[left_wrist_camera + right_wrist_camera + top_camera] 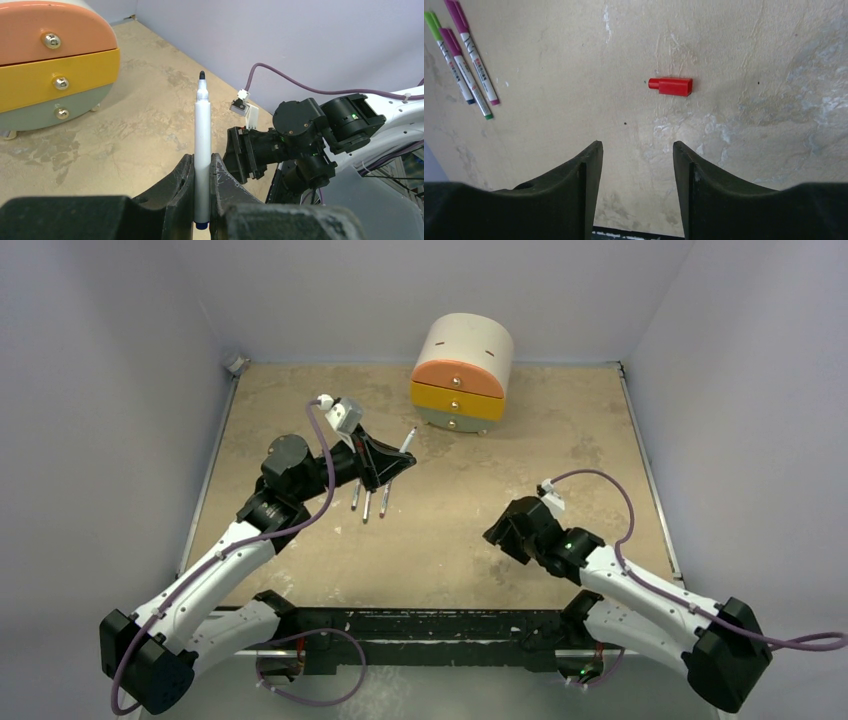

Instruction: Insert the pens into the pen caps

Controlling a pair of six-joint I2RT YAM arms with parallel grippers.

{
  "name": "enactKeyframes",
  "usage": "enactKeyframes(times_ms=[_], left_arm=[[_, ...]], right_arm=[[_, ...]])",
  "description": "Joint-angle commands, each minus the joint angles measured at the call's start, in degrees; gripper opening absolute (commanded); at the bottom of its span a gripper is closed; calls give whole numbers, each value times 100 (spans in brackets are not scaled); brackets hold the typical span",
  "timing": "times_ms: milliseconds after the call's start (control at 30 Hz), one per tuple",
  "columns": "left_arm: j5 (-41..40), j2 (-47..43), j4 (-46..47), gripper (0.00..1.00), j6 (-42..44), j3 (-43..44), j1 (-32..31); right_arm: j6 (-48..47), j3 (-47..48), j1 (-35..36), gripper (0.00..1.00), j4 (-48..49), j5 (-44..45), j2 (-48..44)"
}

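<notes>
Pinching an uncapped pen (203,125) by its lower barrel, dark tip pointing outward, the left end effector (202,162) hangs in front-left of the drawer unit (462,370). Three capped pens (466,60), one green and two magenta, lie side by side on the counter (450,530), farther from the drawer unit on that same side. Well in front of the drawer unit, the right end effector (636,150) stands spread over the counter, the red cap (670,86) lying just beyond its fingertips.

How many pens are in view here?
4. One uncapped pen is clamped in the left gripper; three capped pens lie side by side on the table. None looks hidden.
</notes>
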Motion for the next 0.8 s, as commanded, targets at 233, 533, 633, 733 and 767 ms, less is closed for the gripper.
enactKeyframes(times_ms=[233, 533, 633, 733, 767], left_arm=[[53, -101, 288, 0, -36, -5, -18], [70, -55, 270, 0, -39, -16, -16], [58, -59, 222, 0, -14, -31, -18], [38, -78, 173, 0, 10, -23, -18], [29, -86, 156, 0, 27, -22, -18]], right_arm=[[-693, 65, -752, 59, 838, -230, 860], [-842, -135, -1017, 60, 1407, -504, 1174], [-873, -127, -1034, 60, 1625, -646, 1424], [-927, -46, -1032, 61, 1714, -721, 1647], [-951, -25, -1037, 60, 1747, -732, 1698]])
